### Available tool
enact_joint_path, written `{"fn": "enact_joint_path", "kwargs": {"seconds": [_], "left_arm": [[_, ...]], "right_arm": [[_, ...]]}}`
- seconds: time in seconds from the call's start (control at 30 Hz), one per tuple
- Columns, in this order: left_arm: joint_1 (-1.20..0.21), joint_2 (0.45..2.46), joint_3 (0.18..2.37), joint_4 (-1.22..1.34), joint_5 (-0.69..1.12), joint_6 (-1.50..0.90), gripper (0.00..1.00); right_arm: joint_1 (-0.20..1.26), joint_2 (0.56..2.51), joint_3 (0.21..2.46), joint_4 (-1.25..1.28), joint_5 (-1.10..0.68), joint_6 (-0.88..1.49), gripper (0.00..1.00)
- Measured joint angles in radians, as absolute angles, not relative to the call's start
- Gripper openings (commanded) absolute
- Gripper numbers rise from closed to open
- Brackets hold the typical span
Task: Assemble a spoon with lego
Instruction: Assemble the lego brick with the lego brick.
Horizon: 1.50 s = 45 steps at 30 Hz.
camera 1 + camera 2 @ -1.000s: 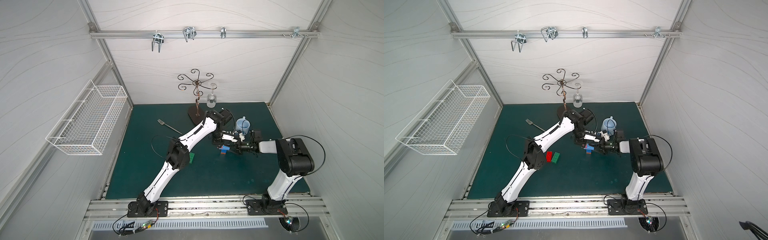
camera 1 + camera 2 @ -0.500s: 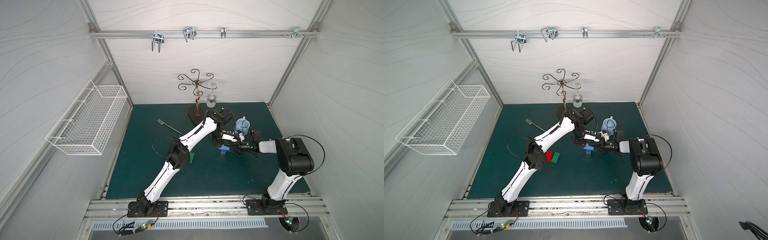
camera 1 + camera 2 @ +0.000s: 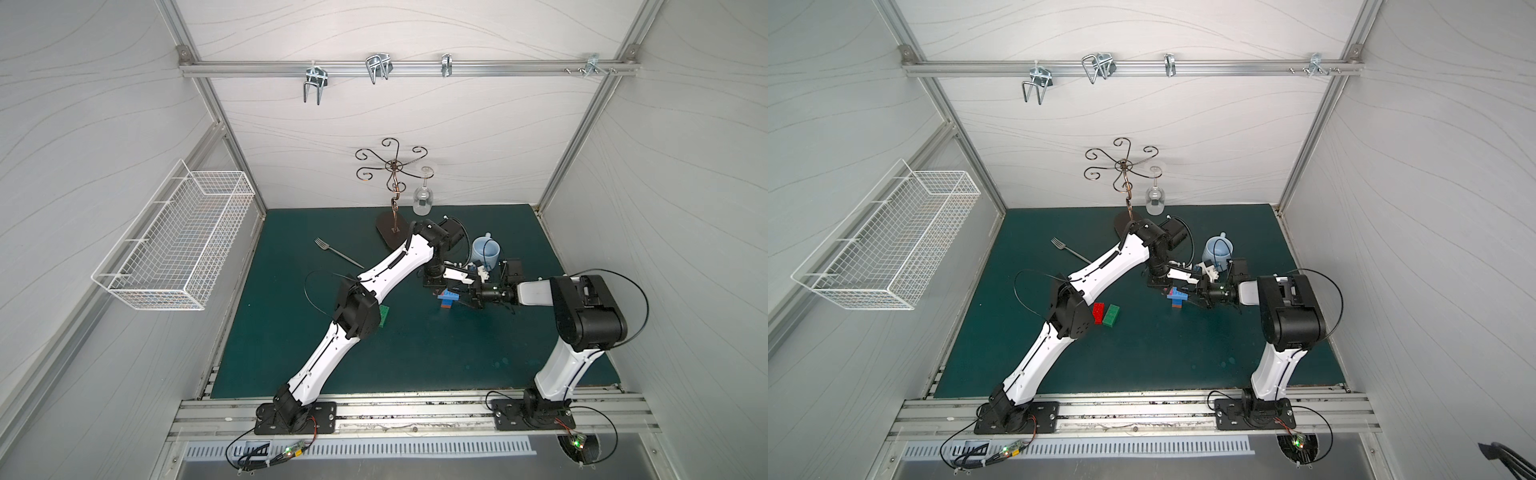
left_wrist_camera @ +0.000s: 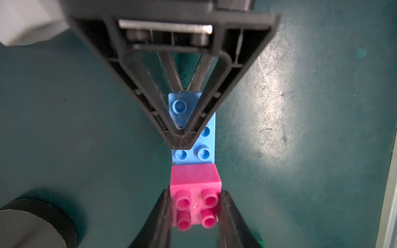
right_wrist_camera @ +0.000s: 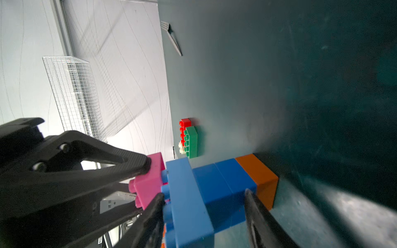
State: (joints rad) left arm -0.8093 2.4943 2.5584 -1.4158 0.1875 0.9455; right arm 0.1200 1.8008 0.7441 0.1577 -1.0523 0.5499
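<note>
We find the partly built spoon (image 3: 448,298) right of the desk (image 3: 1142,365) centre, just near of the light blue mug (image 3: 1217,249), between the two arms.

1. Build. An orange brick (image 5: 260,171) forms one end. Two blue bricks (image 5: 223,180) follow it, and a light blue brick (image 5: 184,193) lies crosswise on them. We cannot tell whether the orange end rests on the desk.
2. Left pincer (image 4: 195,191). It is clamped on the pink brick (image 4: 194,178), one finger on each side. The pink brick sits at one end of the light blue brick, and a light blue stud shows in the gap between them.
3. Right pincer (image 5: 203,193). It reaches in from the right. Its jaws stand part-way apart and grip the spoon, one at the studded face of the light blue brick and one by the joint of blue and orange.
4. Loose parts. The red brick (image 3: 1099,312), green brick (image 3: 1111,315) and white brick (image 5: 181,148) lie together well to the left, beside the left arm's elbow. The fork (image 3: 1070,251) lies farther back on the left.
5. Change. Against the frames of one second and half a second ago, we see no shift: both arms, both grips and the bricks are as before.
</note>
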Motion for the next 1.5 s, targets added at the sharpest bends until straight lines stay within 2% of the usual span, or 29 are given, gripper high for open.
{"fn": "enact_joint_path", "kwargs": {"seconds": [0.37, 0.77, 1.1, 1.3, 1.43, 1.5], "left_arm": [[-0.793, 2.518, 2.588, -1.441, 0.230, 0.929, 0.00], [-0.820, 2.518, 2.597, -1.443, 0.139, 0.926, 0.00], [-0.817, 2.518, 2.599, -1.442, 0.164, 0.958, 0.00], [-0.804, 2.518, 2.594, -1.441, 0.196, 0.966, 0.10], [-0.801, 2.518, 2.589, -1.438, 0.205, 0.968, 0.09], [-0.801, 2.518, 2.588, -1.436, 0.204, 0.968, 0.12]], "right_arm": [[0.124, 1.800, 0.755, 0.134, -1.045, 0.541, 0.59], [0.125, 1.800, 0.755, 0.134, -1.045, 0.541, 0.59], [0.124, 1.800, 0.755, 0.133, -1.047, 0.542, 0.58], [0.124, 1.800, 0.755, 0.133, -1.047, 0.542, 0.58], [0.124, 1.800, 0.755, 0.133, -1.047, 0.542, 0.59], [0.124, 1.800, 0.755, 0.133, -1.047, 0.542, 0.59]]}}
